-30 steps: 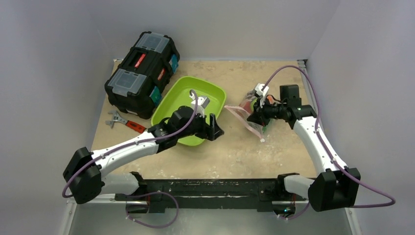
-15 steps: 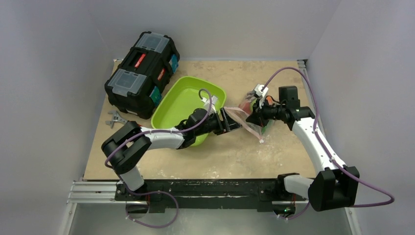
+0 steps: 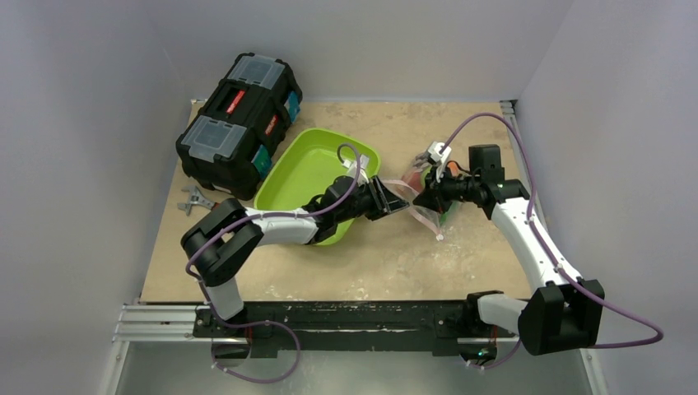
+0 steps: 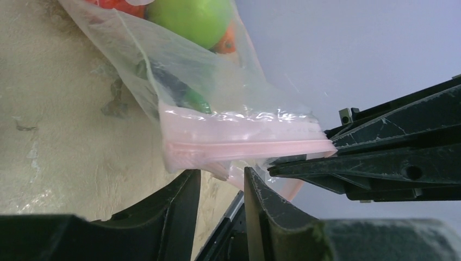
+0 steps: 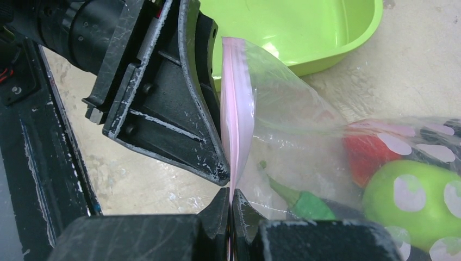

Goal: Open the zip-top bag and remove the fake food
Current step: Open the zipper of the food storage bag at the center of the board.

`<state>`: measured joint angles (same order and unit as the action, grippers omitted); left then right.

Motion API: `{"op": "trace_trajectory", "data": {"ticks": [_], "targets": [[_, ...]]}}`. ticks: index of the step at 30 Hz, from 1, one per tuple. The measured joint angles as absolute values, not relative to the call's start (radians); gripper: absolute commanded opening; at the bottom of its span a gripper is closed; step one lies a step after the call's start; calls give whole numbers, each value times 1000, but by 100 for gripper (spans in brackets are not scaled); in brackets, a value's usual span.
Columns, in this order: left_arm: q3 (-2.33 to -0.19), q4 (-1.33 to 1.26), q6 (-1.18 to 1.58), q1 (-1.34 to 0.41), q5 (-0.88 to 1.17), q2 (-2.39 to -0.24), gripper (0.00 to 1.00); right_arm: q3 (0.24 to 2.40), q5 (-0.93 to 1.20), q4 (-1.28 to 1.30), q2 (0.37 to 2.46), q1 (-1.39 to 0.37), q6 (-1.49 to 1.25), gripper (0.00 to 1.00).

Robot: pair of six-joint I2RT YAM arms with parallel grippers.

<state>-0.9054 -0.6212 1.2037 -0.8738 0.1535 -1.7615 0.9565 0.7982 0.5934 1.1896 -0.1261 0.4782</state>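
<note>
Since one second ago the left arm is reaching across from the front of the green tray (image 3: 309,169), and now the left gripper (image 3: 387,202) is arriving at the zip-top bag (image 3: 420,216), which is hanging just beside the tray, raised a little over the table (image 3: 395,263). The right gripper (image 5: 231,198) is pressing its fingers together on the lower end of the pink zip strip (image 5: 236,109). The left fingers are standing with a narrow gap between them, and a lip of plastic is hanging into it, not yet pinched.

I think the danger is this: if the left fingers are catching both lips together, the pull will not open the zip, or the thin lip will slip out.

Only the left wrist view is showing this gap. Both wrist views are showing the pinch of the right fingers. The fake food (image 4: 198,19) is lying inside the bag, and the top view is hardly showing it.
</note>
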Motion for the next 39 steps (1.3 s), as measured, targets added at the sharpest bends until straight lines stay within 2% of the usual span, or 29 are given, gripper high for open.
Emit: {"op": "trace_trajectory", "data": {"ticks": [5, 7, 9, 10, 21, 29, 39], "targets": [[-920, -580, 1203, -873, 130, -1763, 25, 957, 800, 590, 1190, -126, 478, 0], [-932, -574, 1201, -873, 124, -1769, 16, 957, 800, 590, 1190, -126, 478, 0], [-943, -569, 1200, -873, 122, -1775, 1, 956, 799, 590, 1189, -126, 478, 0], [-946, -567, 1195, -873, 122, -1777, 0, 955, 799, 590, 1188, -126, 478, 0], [-876, -561, 1264, -873, 202, -1733, 0, 915, 716, 550, 1142, -146, 491, 0], [-791, -364, 1349, -879, 242, -1593, 0, 890, 673, 536, 1129, -210, 527, 0], [-772, -270, 1365, -880, 253, -1580, 0, 877, 707, 530, 1118, -220, 559, 0]]}}
